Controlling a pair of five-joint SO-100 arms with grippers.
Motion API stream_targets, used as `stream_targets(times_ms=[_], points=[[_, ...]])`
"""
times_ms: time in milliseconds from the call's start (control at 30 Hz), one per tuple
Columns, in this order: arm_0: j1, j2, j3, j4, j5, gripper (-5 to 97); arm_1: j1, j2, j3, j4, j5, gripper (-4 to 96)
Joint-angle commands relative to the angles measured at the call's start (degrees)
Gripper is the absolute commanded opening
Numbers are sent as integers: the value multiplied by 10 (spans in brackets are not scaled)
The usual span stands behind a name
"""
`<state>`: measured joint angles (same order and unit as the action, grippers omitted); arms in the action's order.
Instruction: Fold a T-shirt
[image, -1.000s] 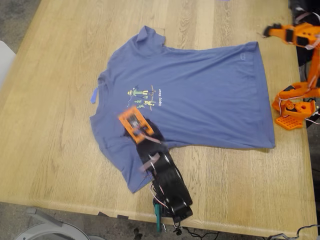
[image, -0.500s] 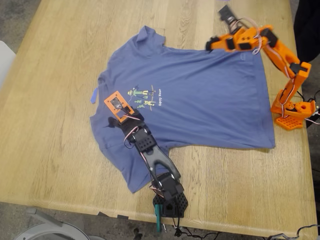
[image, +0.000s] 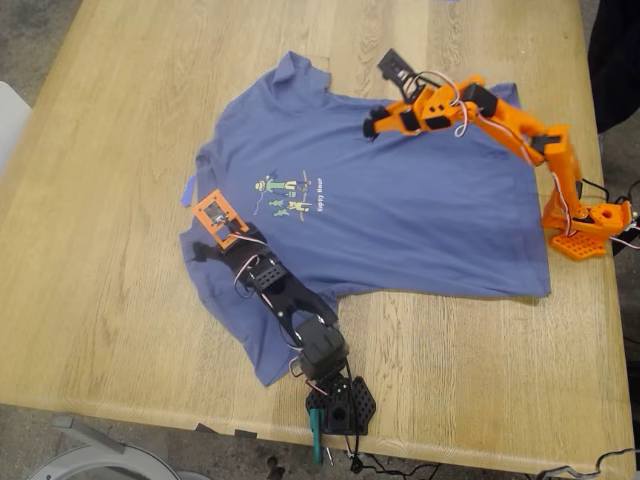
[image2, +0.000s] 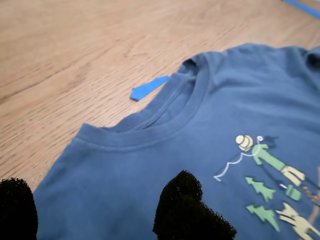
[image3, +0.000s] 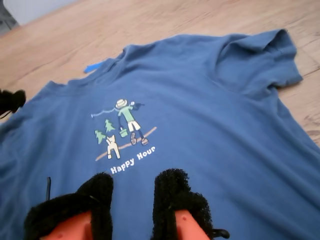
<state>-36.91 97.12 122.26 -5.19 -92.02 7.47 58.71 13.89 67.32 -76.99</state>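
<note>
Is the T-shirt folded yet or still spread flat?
Spread flat. The T-shirt lies open on the table, chest print up, both sleeves out, no layer doubled over.

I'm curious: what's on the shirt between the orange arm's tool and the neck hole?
The cartoon print lies on the T-shirt between my second tool and the collar, shown in the second wrist view.
</note>
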Motion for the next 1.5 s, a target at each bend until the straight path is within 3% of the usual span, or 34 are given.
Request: stream_targets(times_ms=[0, 367, 533, 733, 1000, 1167, 1467], points=[[3, -29, -25, -63, 13, 407, -20, -37, -112, 29, 1, 172], [-3, -189, -107, -123, 25, 407, -68, -115, -186, 42, 9, 168], [-11, -248, -159, -134, 25, 452, -73, -123, -210, 68, 9, 167], [-32, -272, -189, -105, 13, 547, -73, -122, -210, 82, 10, 168], [-44, -322, -220, -59, -5, 537, -83, -135, -210, 88, 16, 171], [-11, -376, -289, -32, -21, 484, -109, -149, -212, 122, 21, 178], [-1, -416, -316, -7, -66, 144, -128, -95, -212, 294, 33, 181]])
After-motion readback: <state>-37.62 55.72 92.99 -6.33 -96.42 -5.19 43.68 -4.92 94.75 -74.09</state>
